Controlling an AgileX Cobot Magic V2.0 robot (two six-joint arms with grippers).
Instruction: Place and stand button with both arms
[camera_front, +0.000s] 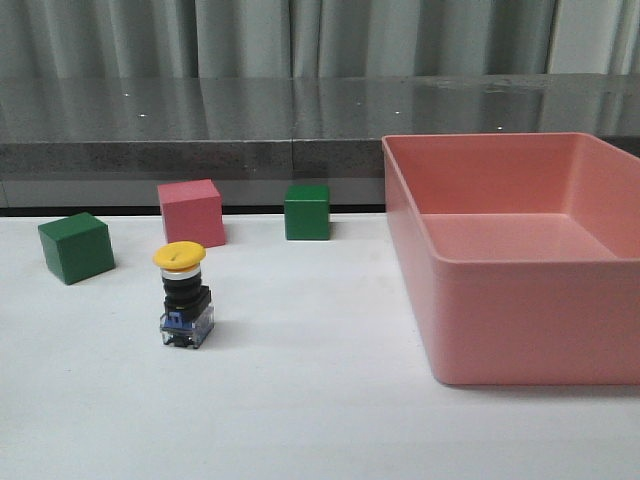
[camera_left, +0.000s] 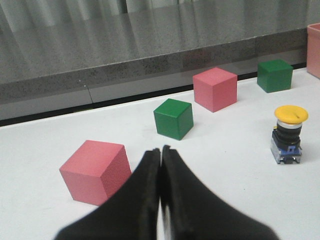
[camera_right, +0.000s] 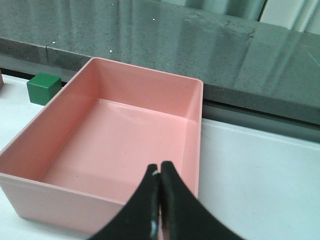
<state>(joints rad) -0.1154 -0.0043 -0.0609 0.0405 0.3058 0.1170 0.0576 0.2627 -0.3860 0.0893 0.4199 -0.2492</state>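
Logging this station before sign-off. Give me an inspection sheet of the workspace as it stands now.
Surface: white table, no spills or marks seen.
Job's things: push-button standing upright on its blue-and-clear base, yellow cap on top, apart from the cubes and free of both pincers.
Clutter: two green cubes and one pink cube behind the button; a second pink cube shows only in the left wrist view; pink bin on the right, nothing seen inside it.
Grippers: left pincer shut, holding nothing; right pincer shut, holding nothing, short of the bin's near wall.
Cables: nothing seen.
Surroundings: grey stone ledge behind the table, curtains above it.
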